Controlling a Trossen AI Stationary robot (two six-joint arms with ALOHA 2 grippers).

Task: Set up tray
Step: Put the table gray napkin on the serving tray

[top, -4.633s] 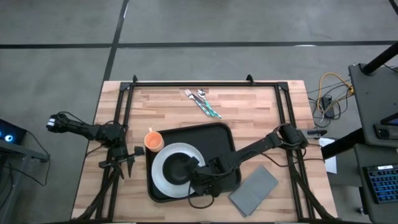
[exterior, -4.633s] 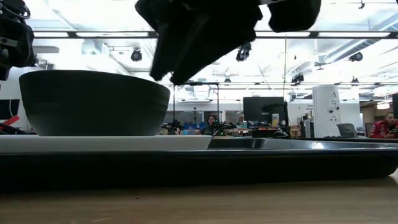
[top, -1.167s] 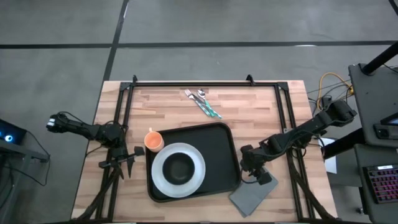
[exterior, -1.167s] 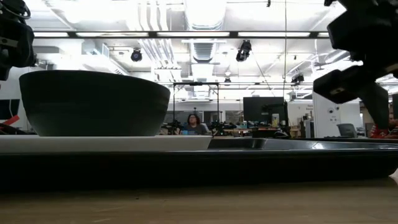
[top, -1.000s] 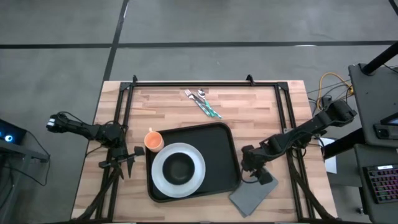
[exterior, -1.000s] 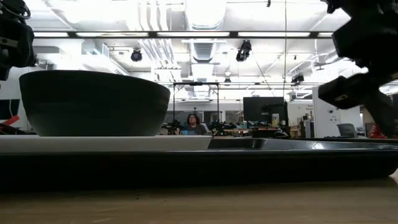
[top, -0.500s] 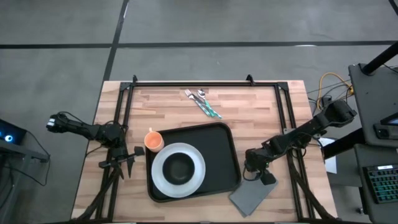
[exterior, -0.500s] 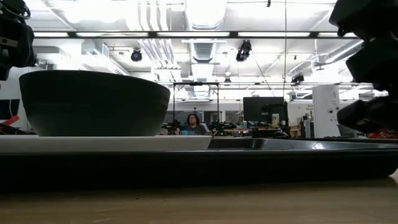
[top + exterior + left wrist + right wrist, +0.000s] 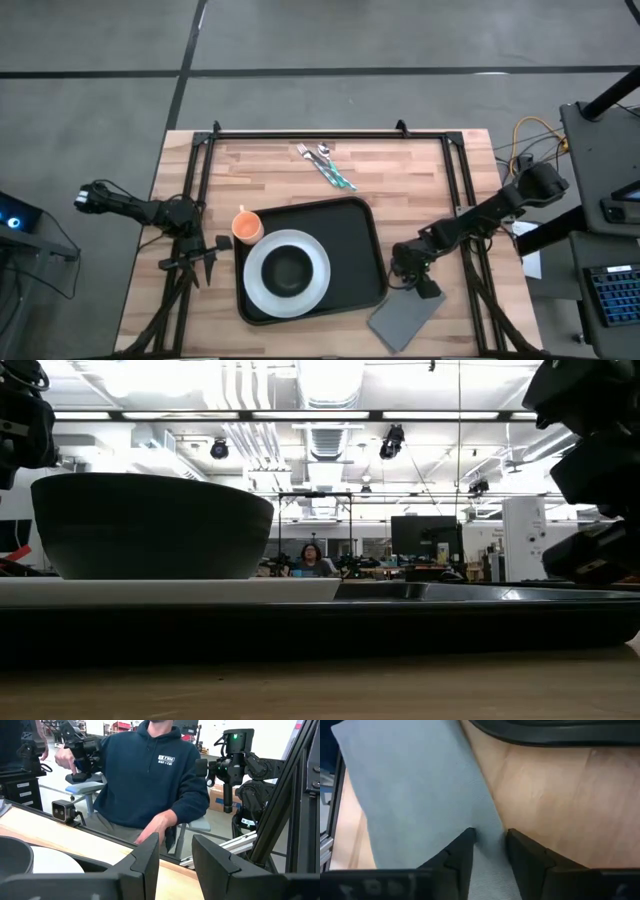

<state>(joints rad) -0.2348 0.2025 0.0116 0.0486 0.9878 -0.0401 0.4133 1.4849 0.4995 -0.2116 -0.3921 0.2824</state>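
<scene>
Tray [image 9: 355,235] loaded with plate and bowl already — right claw [image 9: 489,845] now down, pinching shut on napkin [image 9: 405,318] edge; left claw [image 9: 175,857] parked apart.

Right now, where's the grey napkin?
In the high view the grey napkin lies on the table's near right, just off the black tray's right corner, with the right end effector down at its edge.

One black tray [image 9: 355,240], one white plate [image 9: 262,287], one dark bowl [image 9: 288,270], one orange cup [image 9: 246,225], one grey napkin [image 9: 405,318], two utensils [image 9: 326,165]
</scene>
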